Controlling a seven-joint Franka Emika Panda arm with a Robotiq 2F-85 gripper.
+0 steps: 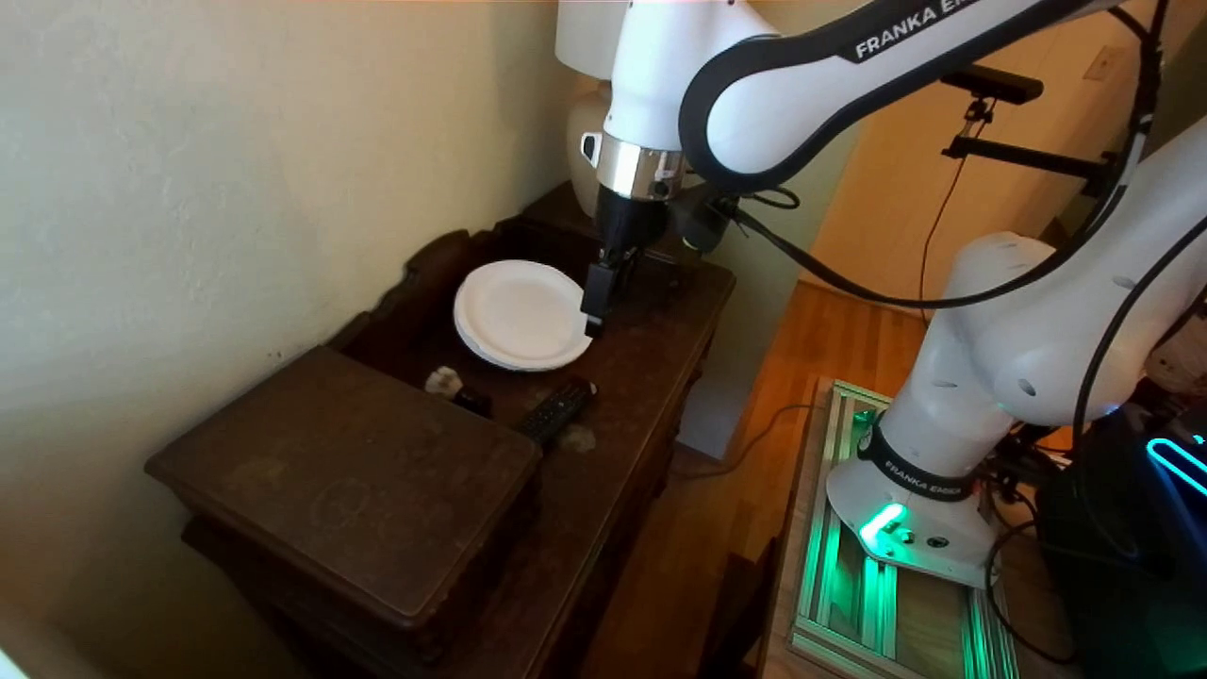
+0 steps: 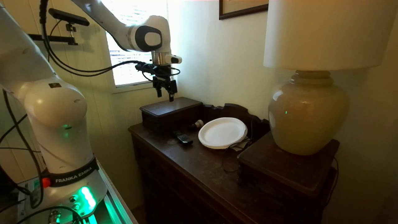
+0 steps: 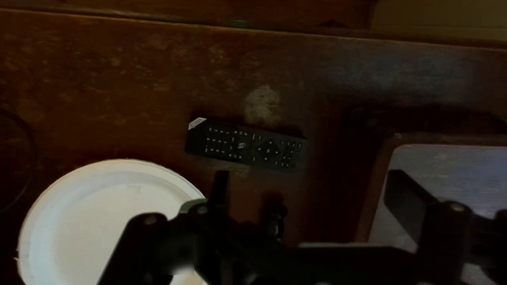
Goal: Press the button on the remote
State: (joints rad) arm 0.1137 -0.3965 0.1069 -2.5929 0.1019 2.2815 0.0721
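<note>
Wrist view: 1 black 2-fingered gripper (image 3: 311, 190), jaws spread wide with only air between, above 1 dark-brown wooden dresser (image 3: 119, 79). 1 slim black oblong remote (image 3: 247, 144) lies on it, right of 1 stack of round white plates (image 3: 95, 221) (count unclear) in this view.

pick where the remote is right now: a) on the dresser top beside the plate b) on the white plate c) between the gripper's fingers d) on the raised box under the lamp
a, since the wrist view shows the remote lying on the dresser top with a gap between it and the white plate, and in an exterior view the gripper hangs open, well above it.
</note>
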